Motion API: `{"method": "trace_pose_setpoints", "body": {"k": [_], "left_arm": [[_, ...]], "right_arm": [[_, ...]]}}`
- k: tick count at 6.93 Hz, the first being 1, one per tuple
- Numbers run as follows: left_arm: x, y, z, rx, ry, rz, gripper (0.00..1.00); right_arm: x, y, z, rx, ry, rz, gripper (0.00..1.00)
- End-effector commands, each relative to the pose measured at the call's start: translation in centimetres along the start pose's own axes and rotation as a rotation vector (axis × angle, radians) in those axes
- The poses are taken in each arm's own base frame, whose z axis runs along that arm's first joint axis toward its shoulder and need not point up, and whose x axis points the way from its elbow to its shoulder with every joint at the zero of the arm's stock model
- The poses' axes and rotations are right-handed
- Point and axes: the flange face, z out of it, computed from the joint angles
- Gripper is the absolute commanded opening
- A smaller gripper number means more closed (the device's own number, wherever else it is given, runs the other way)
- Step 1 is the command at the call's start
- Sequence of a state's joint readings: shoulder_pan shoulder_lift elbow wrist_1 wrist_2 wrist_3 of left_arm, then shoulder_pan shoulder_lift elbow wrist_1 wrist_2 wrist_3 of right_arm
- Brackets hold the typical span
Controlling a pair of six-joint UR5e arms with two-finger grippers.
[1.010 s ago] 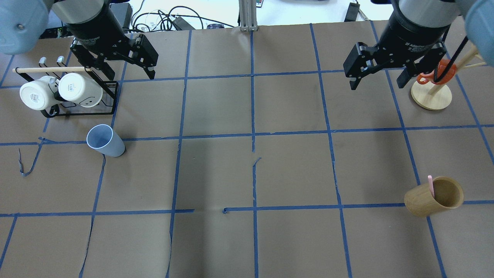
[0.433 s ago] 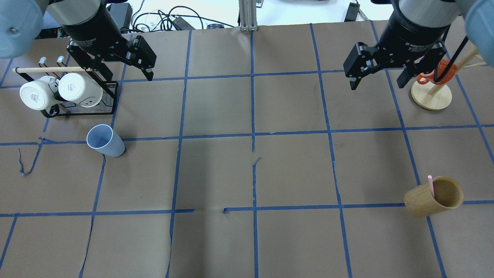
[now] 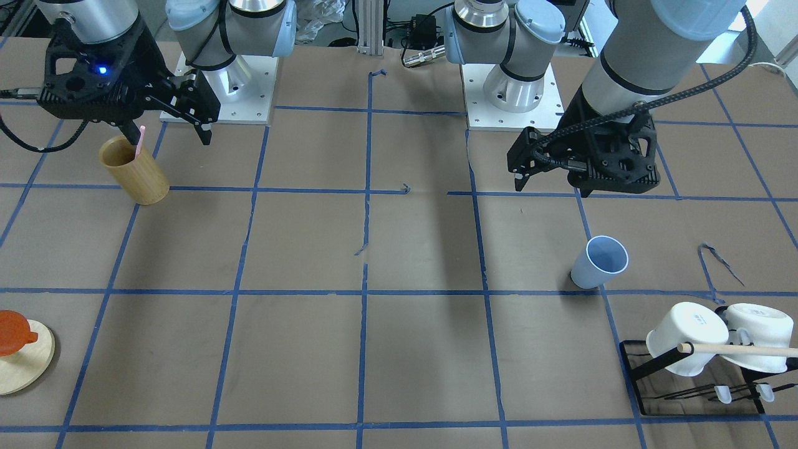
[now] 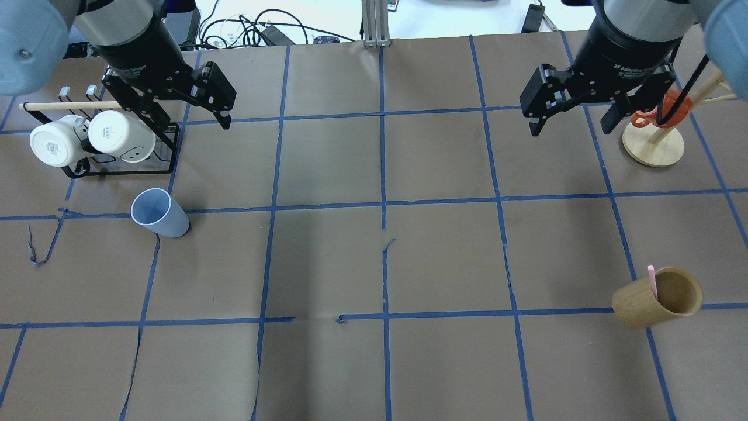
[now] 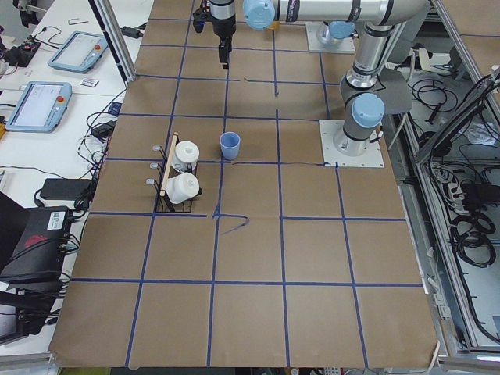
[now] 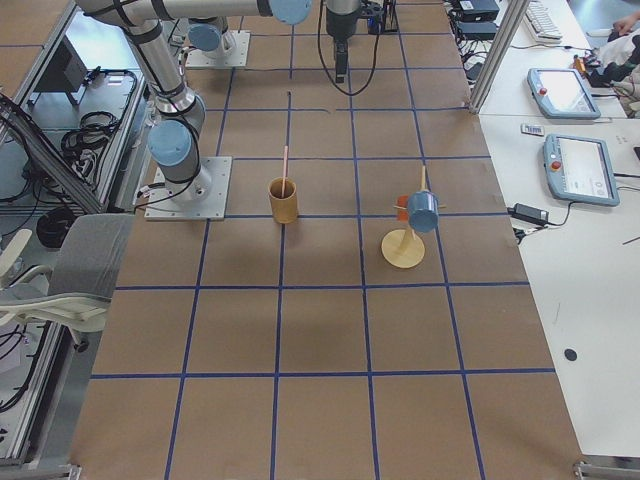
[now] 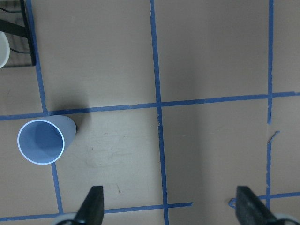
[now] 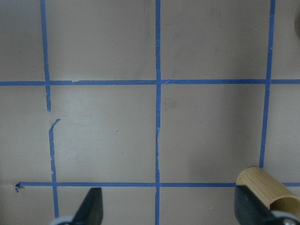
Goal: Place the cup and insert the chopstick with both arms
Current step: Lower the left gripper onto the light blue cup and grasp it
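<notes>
Standing upright on the table [image 4: 327, 263] near the mug rack [image 4: 173, 149], the cup [image 4: 158, 213] is waiting untouched. The left gripper [image 4: 188, 117] is hovering above it and off to one side, jaws spread wide, holding nothing; I judge it is needing to centre over the rim before descending. The chopstick [image 4: 651, 280] is leaning in the bamboo holder [image 4: 637, 307], probably loose; the right gripper [image 4: 571, 126], likewise gaping and empty, is hanging well apart.

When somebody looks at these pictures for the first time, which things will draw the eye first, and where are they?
Two big black grippers, the left gripper and the right gripper, hang with fingers open over the brown table. On the robot's left stands a small pale blue plastic cup, upright and empty; on its right, a thin pale pink chopstick leans inside a tan bamboo cylinder.
</notes>
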State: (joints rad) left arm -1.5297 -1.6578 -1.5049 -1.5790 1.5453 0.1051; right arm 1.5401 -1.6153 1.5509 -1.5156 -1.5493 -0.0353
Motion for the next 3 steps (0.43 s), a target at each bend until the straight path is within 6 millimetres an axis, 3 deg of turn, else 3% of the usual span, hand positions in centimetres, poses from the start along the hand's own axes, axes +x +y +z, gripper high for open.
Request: {"method": "trace_pose_setpoints", "body": {"k": [1, 2, 3], "left_arm": [[-0.5, -0.3, 1.5, 0.031, -0.003, 0.010, 1.00], [-0.8, -0.6, 3.3, -0.004, -0.002, 0.069, 1.00], [-4.3, -0.9, 6.5, -0.073, -0.031, 0.094, 1.00]], "right_arm": [[0.0, 0.0, 0.0, -0.002, 0.001, 0.000, 1.00], [0.0, 0.0, 0.0, -0.002, 0.001, 0.000, 1.00], [0.0, 0.0, 0.0, -0.002, 0.000, 0.000, 1.00]]}}
